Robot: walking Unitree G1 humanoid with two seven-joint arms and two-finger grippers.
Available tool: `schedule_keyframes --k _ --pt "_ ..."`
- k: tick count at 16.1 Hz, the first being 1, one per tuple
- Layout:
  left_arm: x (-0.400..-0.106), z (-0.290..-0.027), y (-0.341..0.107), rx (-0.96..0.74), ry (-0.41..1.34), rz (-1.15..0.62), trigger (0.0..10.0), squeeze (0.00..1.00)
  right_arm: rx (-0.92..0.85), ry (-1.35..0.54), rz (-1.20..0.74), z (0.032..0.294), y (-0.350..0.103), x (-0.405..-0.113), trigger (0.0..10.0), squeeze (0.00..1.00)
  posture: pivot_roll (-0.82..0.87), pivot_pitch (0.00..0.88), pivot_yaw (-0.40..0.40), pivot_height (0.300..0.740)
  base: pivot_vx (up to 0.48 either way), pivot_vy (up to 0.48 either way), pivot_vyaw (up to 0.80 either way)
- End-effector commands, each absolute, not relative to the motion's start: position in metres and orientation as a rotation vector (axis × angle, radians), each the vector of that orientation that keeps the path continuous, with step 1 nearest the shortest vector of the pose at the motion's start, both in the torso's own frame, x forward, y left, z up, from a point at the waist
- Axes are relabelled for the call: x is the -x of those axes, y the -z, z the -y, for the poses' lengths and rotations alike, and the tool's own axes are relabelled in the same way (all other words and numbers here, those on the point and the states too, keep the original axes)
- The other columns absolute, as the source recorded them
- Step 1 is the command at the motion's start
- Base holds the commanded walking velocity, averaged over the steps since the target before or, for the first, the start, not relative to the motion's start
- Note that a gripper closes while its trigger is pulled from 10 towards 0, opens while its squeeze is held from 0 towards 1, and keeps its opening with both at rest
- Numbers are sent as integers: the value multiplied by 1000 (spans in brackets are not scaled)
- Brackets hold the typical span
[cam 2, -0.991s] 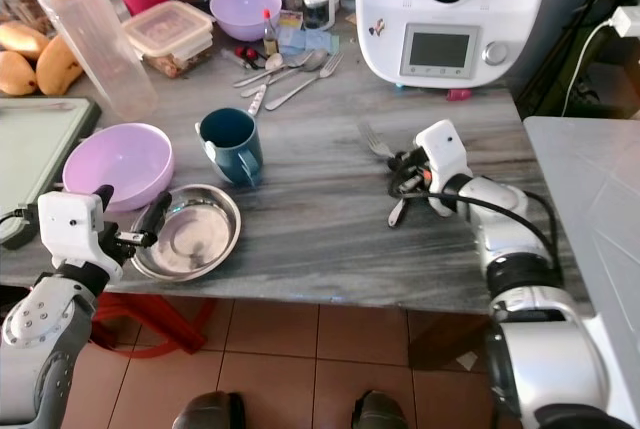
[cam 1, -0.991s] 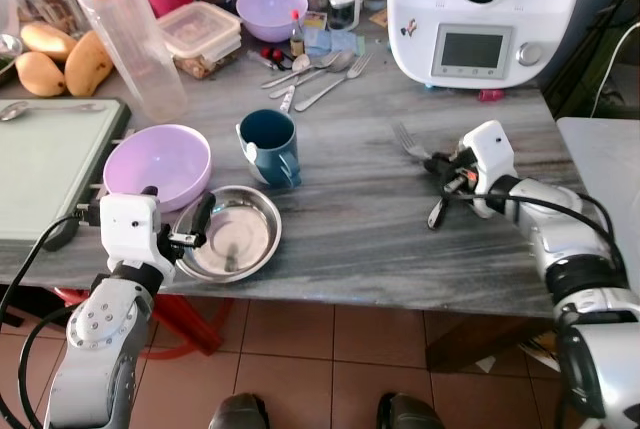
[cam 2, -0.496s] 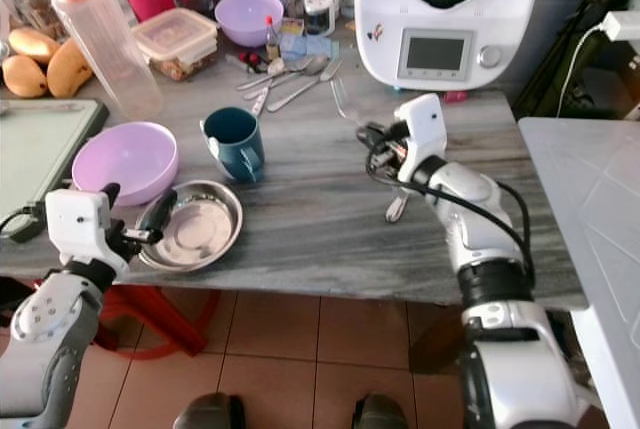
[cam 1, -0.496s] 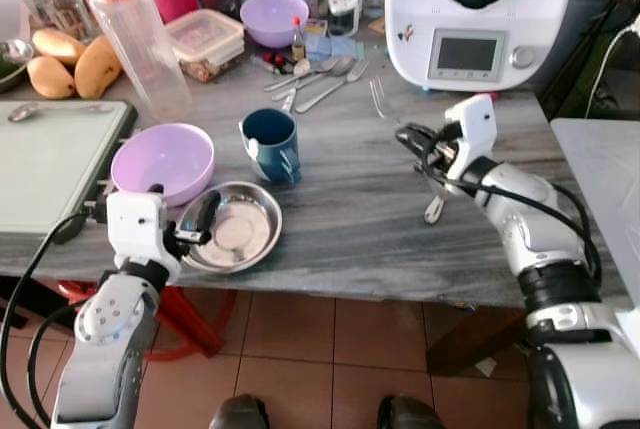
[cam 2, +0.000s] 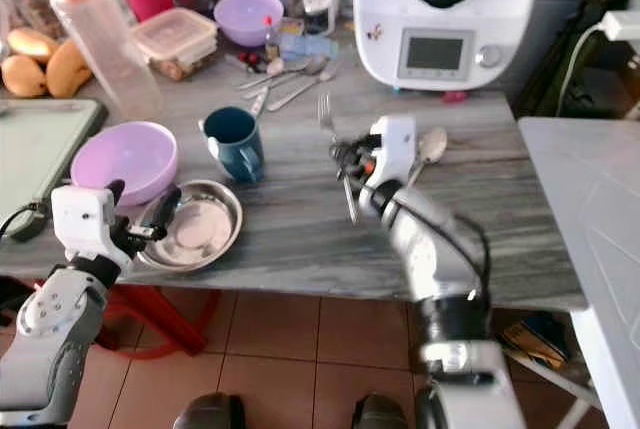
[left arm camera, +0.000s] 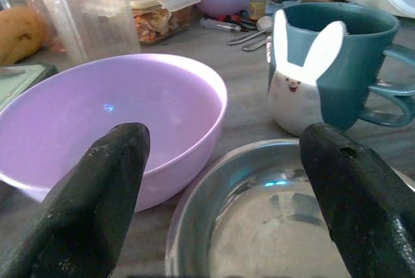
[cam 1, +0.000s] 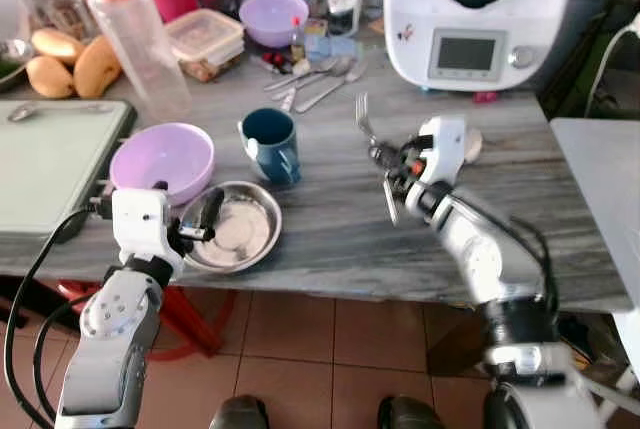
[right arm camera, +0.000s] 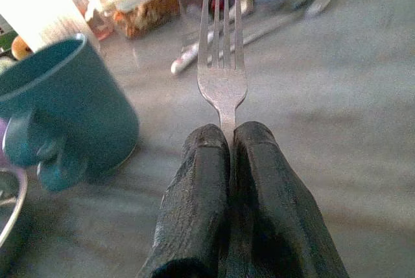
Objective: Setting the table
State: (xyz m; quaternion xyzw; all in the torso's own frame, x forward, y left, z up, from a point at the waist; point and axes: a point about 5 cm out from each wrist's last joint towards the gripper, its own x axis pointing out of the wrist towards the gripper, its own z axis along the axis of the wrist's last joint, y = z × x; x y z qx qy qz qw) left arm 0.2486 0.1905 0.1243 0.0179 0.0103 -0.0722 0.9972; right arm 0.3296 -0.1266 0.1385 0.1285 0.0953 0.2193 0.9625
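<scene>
A: Biggest first? Grey marble-look table point(cam 1: 330, 219), white kitchen machine point(cam 1: 475, 9) at its far edge, green tray point(cam 1: 45, 164) on the robot's left.

B: Ok. Tall clear pitcher point(cam 1: 130, 34) with orange lid behind the tray, mangoes point(cam 1: 70, 61) beside it, lidded food box point(cam 1: 205, 37), small purple bowl point(cam 1: 272, 15) at the back.

A: Task stuff?

B: Big purple bowl point(cam 1: 162, 161) near the front left. Steel bowl point(cam 1: 232, 234) just beside it, rims close or touching, cannot tell. Blue mug point(cam 1: 270, 145) with a rabbit face stands upright just behind the steel bowl.

A: Left gripper point(cam 1: 185, 221)?

B: At the steel bowl's near-left rim, fingers point(left arm camera: 97, 194) spread wide apart, one over the purple bowl side, one over the steel bowl. Gripping nothing.

A: Right gripper point(cam 1: 385, 157)?

B: Mid-table, right of the mug, raised above the surface. Fingers point(right arm camera: 201, 187) pressed together, clamped on the fork point(cam 1: 363, 119) at its neck, tines pointing away toward the back clutter. Handle sticks out behind toward the front edge.

A: Other cutlery?

B: Loose spoons and a knife point(cam 1: 315, 77) in the back pile between small bowl and machine. One spoon point(cam 2: 432, 145) lies flat on the table right of the right gripper.
</scene>
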Motion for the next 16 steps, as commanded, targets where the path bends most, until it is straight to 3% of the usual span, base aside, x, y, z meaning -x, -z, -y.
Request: schedule_keyframes --k 1,10,16 --pt "-249 -192 -124 -56 146 -23 10000 0 -276 -440 -187 123 -143 -327 0 0 38 50 68 740 0 0 0" --pt "-252 -191 -123 -56 151 -17 10000 0 -497 -257 -423 95 -118 -310 0 0 36 44 64 740 0 0 0" --pt "-254 -189 -123 -53 153 -15 10000 0 -504 -258 -563 61 -107 -308 0 0 32 43 57 740 0 0 0"
